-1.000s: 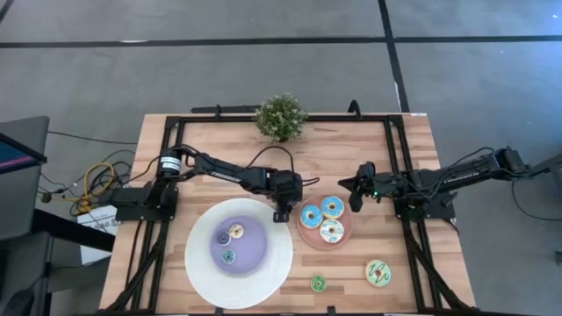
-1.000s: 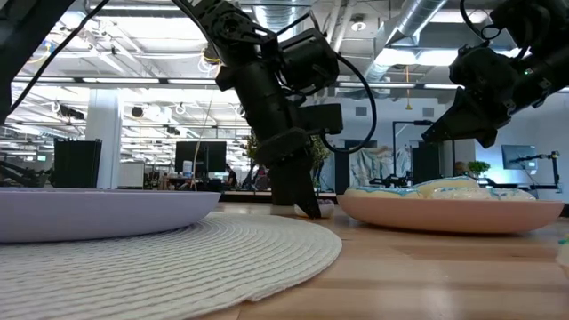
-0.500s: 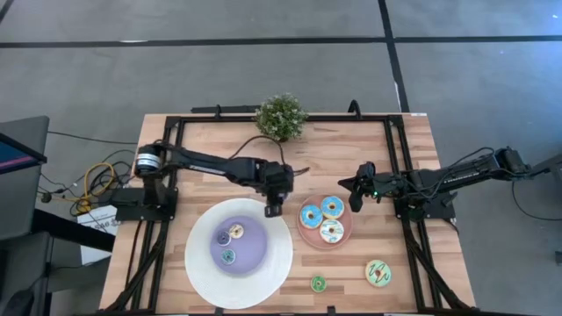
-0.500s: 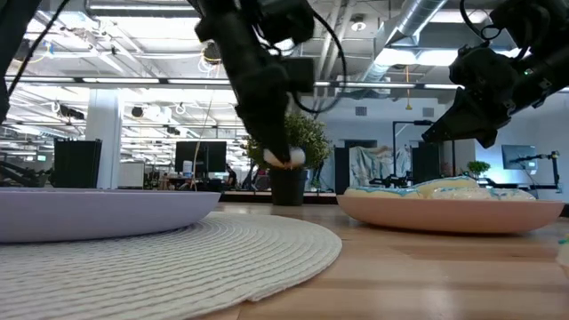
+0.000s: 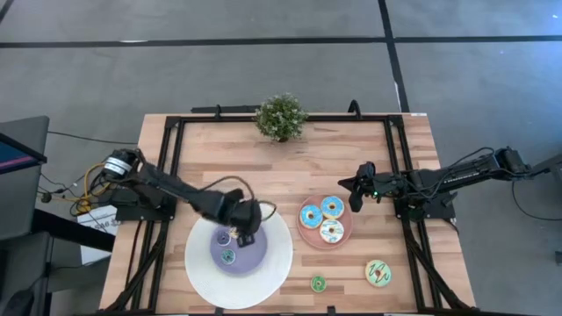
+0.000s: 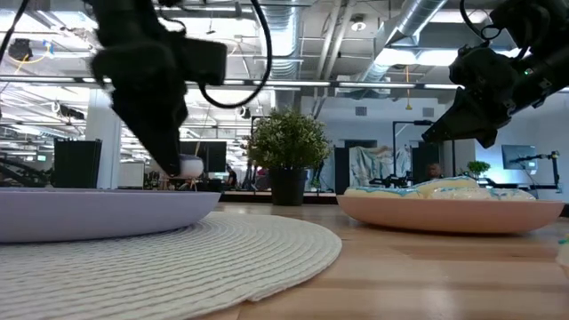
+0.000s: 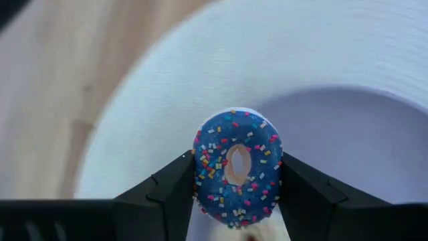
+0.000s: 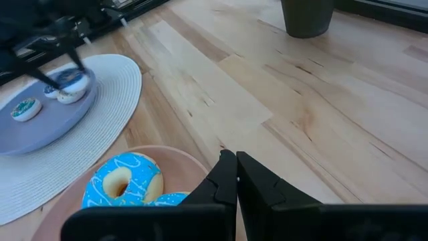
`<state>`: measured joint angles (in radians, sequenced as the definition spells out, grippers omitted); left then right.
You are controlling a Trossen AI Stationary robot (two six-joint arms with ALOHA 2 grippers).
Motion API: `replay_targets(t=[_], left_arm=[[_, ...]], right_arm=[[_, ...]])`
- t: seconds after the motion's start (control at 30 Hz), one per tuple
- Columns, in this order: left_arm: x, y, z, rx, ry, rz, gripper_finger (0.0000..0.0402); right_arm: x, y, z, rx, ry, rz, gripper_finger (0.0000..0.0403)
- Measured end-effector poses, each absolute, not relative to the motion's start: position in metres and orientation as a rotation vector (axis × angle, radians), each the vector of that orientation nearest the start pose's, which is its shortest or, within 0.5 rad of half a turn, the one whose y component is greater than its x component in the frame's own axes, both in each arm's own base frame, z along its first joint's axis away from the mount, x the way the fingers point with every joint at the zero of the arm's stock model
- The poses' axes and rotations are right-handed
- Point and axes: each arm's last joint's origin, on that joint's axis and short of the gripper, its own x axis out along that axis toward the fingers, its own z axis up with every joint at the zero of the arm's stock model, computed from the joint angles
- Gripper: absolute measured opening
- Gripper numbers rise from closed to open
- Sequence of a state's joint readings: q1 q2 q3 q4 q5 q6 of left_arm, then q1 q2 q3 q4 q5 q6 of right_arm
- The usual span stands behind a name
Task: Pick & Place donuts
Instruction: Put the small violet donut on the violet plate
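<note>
My left gripper (image 5: pixel 244 233) hovers over the purple plate (image 5: pixel 250 259), which sits on the round white mat (image 5: pixel 272 263). It is shut on a tiny blue sprinkled donut (image 7: pixel 235 167). Three tiny donuts lie on the purple plate, a dark purple-blue one, a pale one (image 8: pixel 65 97) and a green one (image 5: pixel 227 256). Three bigger donuts lie on the pink plate (image 5: pixel 303 237): two blue (image 5: pixel 311 216) (image 5: pixel 332 207) and one white (image 5: pixel 331 231). A tiny green donut (image 5: pixel 318 283) and a bigger green one (image 5: pixel 378 273) lie on the table near its front edge. My right gripper (image 5: pixel 356 195) is shut and empty, just right of the pink plate. My left gripper pinches the tiny blue donut by two opposite sides of its ring (image 7: pixel 200 175) between its two fingers (image 7: pixel 170 194). The fingers come from above, pointing down. The donut is lifted clear, above the purple plate (image 6: pixel 189 165), its icing facing up toward the wrist.
A small potted plant (image 5: pixel 280 117) stands at the table's far edge. Black frame rails (image 5: pixel 399 158) run along the table's sides. Bare wood lies between the plant and the two plates.
My left gripper has risen from the table beside the pink plate with the tiny blue donut lifted clear. It has then gone toward the table's left and near edges, and stands over the purple plate. My right gripper has kept still.
</note>
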<state>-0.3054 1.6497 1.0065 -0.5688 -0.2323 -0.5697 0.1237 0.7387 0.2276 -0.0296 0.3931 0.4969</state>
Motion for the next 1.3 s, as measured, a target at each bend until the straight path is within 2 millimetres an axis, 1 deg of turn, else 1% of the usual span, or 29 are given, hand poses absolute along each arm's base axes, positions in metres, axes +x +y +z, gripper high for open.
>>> replay_targets(t=[0.13, 0.3, 0.57, 0.7, 0.83, 1.0, 1.3], left_arm=[[0.289, -0.104, 0.178, -0.159, 1.126, 0.227, 0.0179], [0.285, -0.113, 0.178, -0.136, 1.129, 0.197, 0.0178], [0.286, -0.112, 0.173, -0.099, 1.121, 0.177, 0.0178], [0.286, -0.109, 0.168, -0.11, 1.107, 0.175, 0.0178], [0.286, -0.108, 0.167, -0.113, 1.111, 0.176, 0.018], [0.286, -0.108, 0.167, -0.12, 1.104, 0.176, 0.0203], [0.286, -0.108, 0.167, -0.122, 1.103, 0.177, 0.027]], right_arm=[[0.149, 0.007, 0.165, 0.344, 0.445, -0.386, 0.0], [0.15, 0.007, 0.166, 0.347, 0.437, -0.384, 0.0], [0.15, 0.007, 0.166, 0.347, 0.437, -0.384, 0.0], [0.15, 0.007, 0.166, 0.346, 0.437, -0.384, 0.0], [0.149, 0.007, 0.166, 0.346, 0.438, -0.384, 0.0], [0.149, 0.007, 0.166, 0.346, 0.438, -0.383, 0.0], [0.149, 0.007, 0.166, 0.346, 0.438, -0.384, 0.0]])
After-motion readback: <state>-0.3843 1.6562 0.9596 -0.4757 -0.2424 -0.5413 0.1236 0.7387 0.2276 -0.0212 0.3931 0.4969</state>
